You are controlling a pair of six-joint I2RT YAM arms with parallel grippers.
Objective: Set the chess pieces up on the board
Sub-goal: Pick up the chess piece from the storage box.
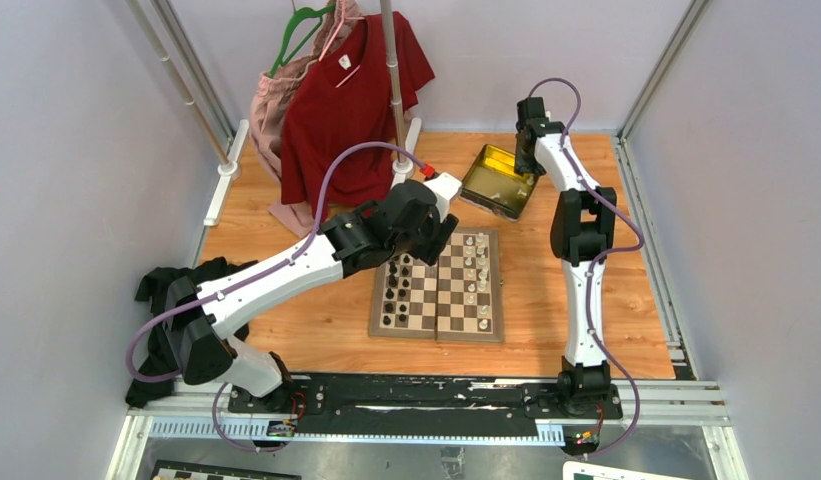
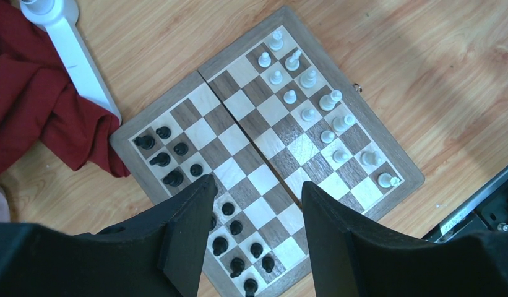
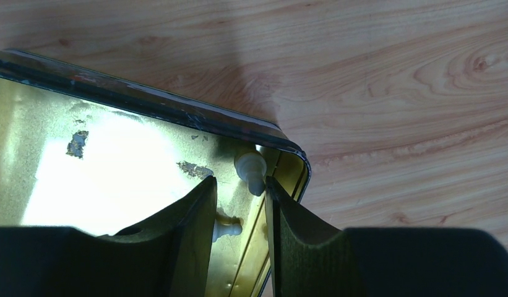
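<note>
Cream chess piece (image 3: 251,172) lies tipped over in a corner of the gold tin (image 3: 115,167), just at the tips of the right end effector (image 3: 239,180), spread and empty, its length running along the fingers; the left end effector (image 2: 257,182), also spread and empty, hovers over the board (image 2: 273,111)

Over board (image 1: 436,335) far-left corner: left gripper (image 1: 431,240); white pieces (image 1: 476,280) along right edge; right gripper (image 1: 529,165) down in gold tin (image 1: 491,180).

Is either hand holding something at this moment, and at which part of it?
Nothing is held. The left hand hangs open over the board; the right hand stands open around a white piece in the tin.
</note>
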